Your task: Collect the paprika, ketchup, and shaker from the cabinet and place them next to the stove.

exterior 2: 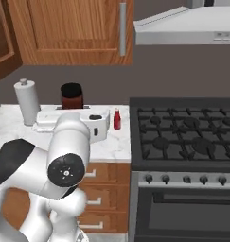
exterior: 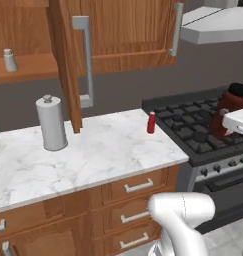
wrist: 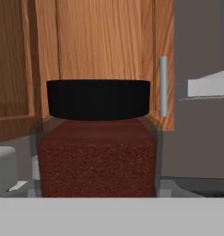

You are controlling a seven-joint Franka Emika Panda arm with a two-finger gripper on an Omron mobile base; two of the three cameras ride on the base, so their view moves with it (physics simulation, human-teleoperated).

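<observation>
One grainy brown-red paprika (wrist: 97,156), black cap, gripped in jaws | slim ketchup (exterior: 151,122) on veined marble counter (exterior: 93,155)

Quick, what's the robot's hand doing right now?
Gripper: closed on the dark brown-red cylindrical paprika jar with a black cap.

The paprika (wrist: 97,138) fills the hand view so closely that its base is cut off and the fingertips cannot be made out. From the right base view, the arm covers the jar's lower half. The shaker (exterior: 10,60), on the cabinet (exterior: 123,35) shelf, is too small for detail.
</observation>
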